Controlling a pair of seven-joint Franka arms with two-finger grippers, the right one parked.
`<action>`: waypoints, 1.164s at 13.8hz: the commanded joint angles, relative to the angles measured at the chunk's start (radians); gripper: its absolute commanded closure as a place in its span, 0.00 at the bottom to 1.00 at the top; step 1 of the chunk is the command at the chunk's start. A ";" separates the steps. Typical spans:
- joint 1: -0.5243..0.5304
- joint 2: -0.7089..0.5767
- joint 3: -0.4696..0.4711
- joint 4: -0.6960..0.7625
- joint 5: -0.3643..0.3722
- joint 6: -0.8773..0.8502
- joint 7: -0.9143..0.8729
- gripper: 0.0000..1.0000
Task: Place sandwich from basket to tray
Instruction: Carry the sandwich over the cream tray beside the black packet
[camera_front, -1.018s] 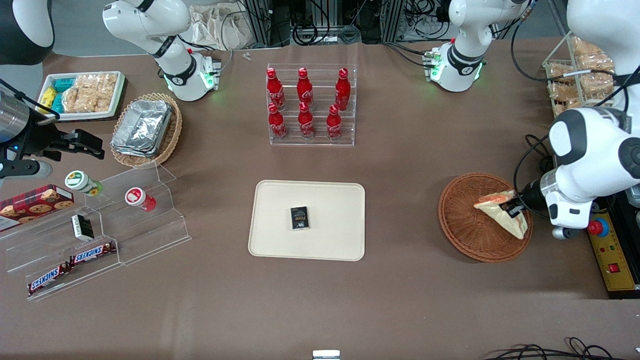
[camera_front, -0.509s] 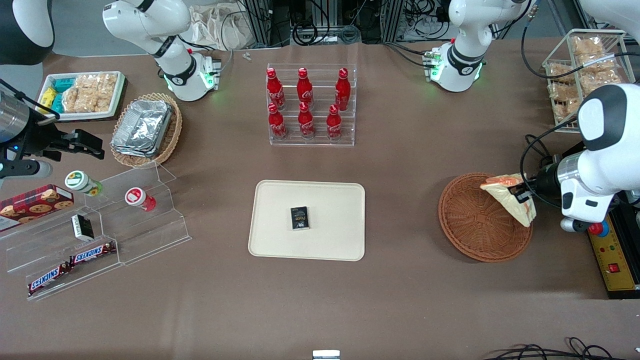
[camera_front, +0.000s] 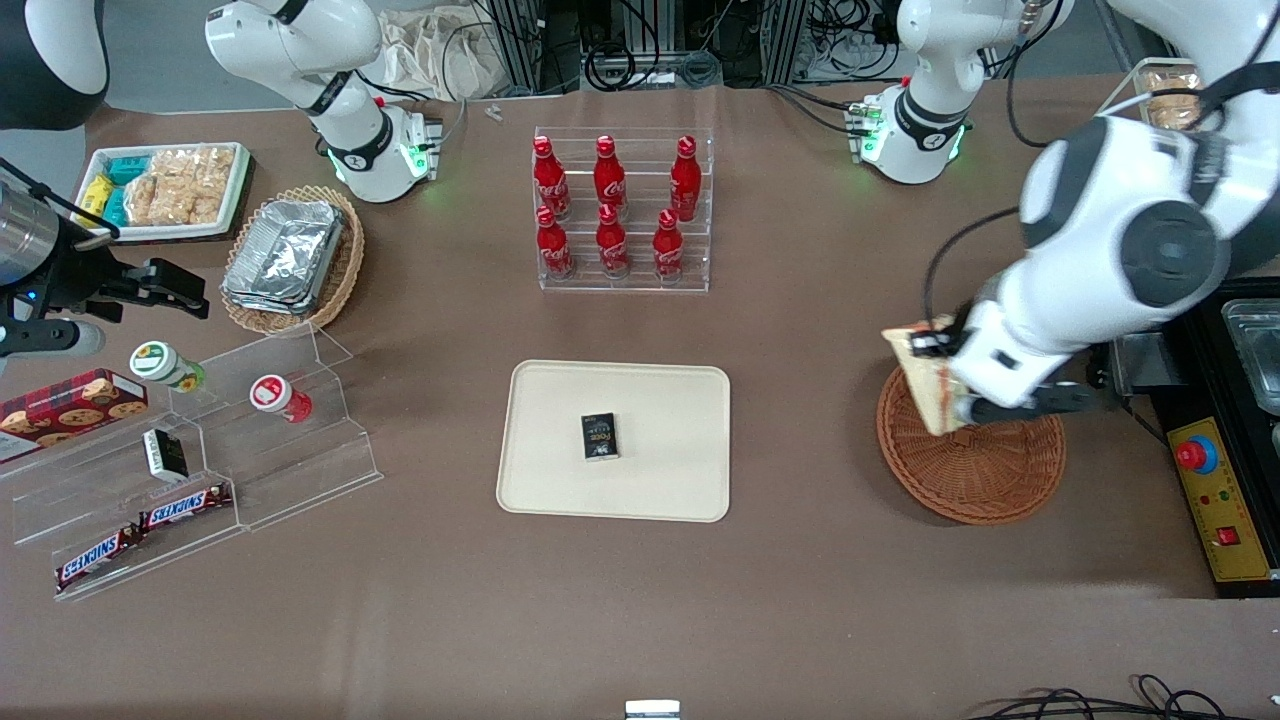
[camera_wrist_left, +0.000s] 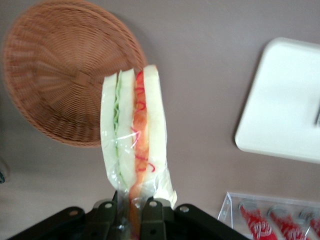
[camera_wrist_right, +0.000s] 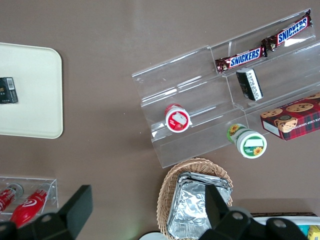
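My left gripper (camera_front: 940, 362) is shut on the sandwich (camera_front: 922, 388), a wrapped white-bread wedge with red and green filling, and holds it in the air above the basket's rim nearest the tray. In the left wrist view the sandwich (camera_wrist_left: 134, 135) hangs from the gripper (camera_wrist_left: 131, 212), pinched by its wrap end between the two fingers. The round orange-brown wicker basket (camera_front: 975, 480) sits below on the table and shows nothing inside it (camera_wrist_left: 60, 70). The cream tray (camera_front: 665, 400) lies at the table's middle, with its corner in the wrist view (camera_wrist_left: 280, 100).
A small black packet (camera_front: 599, 436) lies in the middle of the tray. A clear rack of red cola bottles (camera_front: 620, 210) stands farther from the front camera than the tray. A control box with a red button (camera_front: 1196, 455) sits beside the basket at the working arm's end.
The sandwich has been lifted out of the basket and carried across it toward the tray. The working arm has swung up and over the basket.
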 joint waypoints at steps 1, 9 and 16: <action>-0.070 0.083 -0.035 0.022 0.064 0.040 0.019 0.93; -0.242 0.351 -0.032 0.019 0.170 0.389 -0.068 0.93; -0.333 0.485 -0.029 0.029 0.298 0.532 -0.185 0.93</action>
